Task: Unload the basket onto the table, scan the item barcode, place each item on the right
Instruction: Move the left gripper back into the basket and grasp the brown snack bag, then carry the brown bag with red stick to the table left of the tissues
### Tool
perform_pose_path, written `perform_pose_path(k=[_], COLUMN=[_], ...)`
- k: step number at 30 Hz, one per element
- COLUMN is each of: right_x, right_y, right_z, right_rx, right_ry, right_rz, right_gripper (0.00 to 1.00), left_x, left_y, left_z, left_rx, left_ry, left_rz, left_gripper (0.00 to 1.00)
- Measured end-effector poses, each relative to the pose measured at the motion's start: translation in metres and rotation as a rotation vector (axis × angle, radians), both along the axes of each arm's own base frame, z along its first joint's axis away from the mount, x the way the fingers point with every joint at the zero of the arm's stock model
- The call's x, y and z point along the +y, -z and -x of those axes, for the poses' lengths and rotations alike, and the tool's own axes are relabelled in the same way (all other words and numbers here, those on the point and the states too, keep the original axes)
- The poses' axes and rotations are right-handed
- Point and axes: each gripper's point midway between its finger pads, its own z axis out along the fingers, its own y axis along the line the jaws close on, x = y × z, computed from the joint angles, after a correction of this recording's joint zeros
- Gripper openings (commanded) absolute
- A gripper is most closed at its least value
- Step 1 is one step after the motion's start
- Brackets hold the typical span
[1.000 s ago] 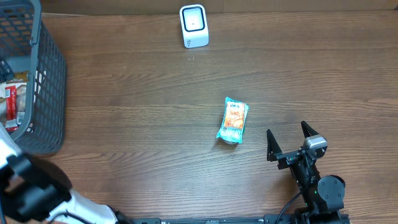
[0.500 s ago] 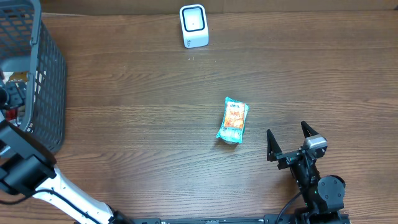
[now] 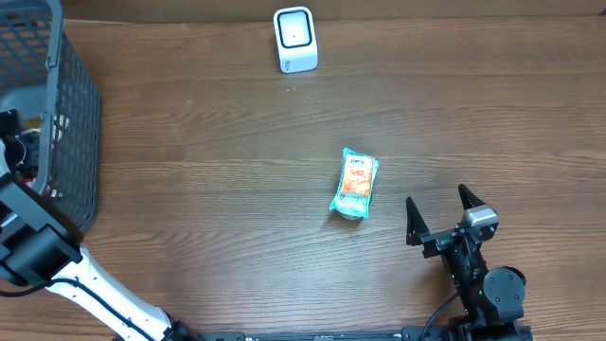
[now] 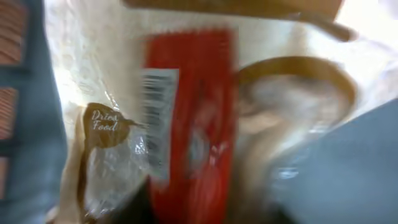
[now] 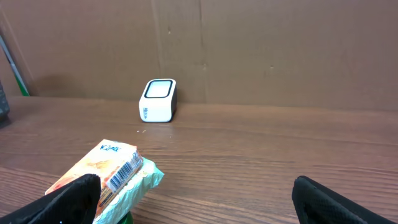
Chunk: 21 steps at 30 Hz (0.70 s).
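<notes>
the red and cream packet (image 4: 186, 124) sits inside the grey basket (image 3: 80, 104) at the far left of the table (image 3: 208, 170), and it fills the left wrist view, blurred and very close to the camera. a white barcode strip (image 4: 155, 118) runs down its red panel, beside a clear window with a brown label. the left gripper (image 3: 17, 147) is down inside the basket with its fingers closing but still apart; the wrist view does not show the fingers themselves, so i cannot tell whether they are pinching the packet or only closing next to it. the white scanner (image 3: 294, 39) stands upright at the far edge of the table, near the middle and well apart from the basket. a teal and orange snack packet (image 3: 355, 184) lies flat on the bare wood, right of centre, between the scanner and the right gripper (image 3: 436, 199). from the right wrist view its own barcode (image 5: 124, 171) faces up. the right gripper hovers at the near right of the table, its 2 fingers spread wide and holding nothing, just near of the teal packet and not touching it.
</notes>
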Motion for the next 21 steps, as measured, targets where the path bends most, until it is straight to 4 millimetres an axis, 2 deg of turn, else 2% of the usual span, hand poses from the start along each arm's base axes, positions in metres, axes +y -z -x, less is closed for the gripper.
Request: perform_pose_path(k=[2, 8, 14, 16, 18, 20, 21], right_x=[0.0, 0.0, 0.0, 0.0, 0.0, 0.0, 0.0], right_y=[0.0, 0.0, 0.0, 0.0, 0.0, 0.0, 0.0], right_z=[0.0, 0.0, 0.0, 0.0, 0.0, 0.0, 0.0], right_rx=[0.0, 0.0, 0.0, 0.0, 0.0, 0.0, 0.0], right_ry=[0.0, 0.0, 0.0, 0.0, 0.0, 0.0, 0.0], right_rz=[0.0, 0.0, 0.0, 0.0, 0.0, 0.0, 0.0], right_gripper=[1.0, 1.0, 1.0, 1.0, 1.0, 1.0, 1.0], left_x=[0.003, 0.002, -0.01, -0.015, -0.018, -0.02, -0.024], left_y=[-0.009, -0.009, -0.021, -0.038, -0.069, -0.114, -0.149], left_z=[-0.003, -0.002, -0.008, -0.014, -0.022, -0.029, -0.031], left_rx=[-0.011, -0.005, -0.067, -0.124, -0.209, -0.319, -0.395], left_ry=[0.004, -0.004, -0.033, -0.051, -0.07, -0.08, -0.083], left_rz=[-0.02, -0.012, 0.054, 0.075, 0.075, 0.049, 0.027], left_gripper=[0.04, 0.04, 0.04, 0.04, 0.04, 0.04, 0.04])
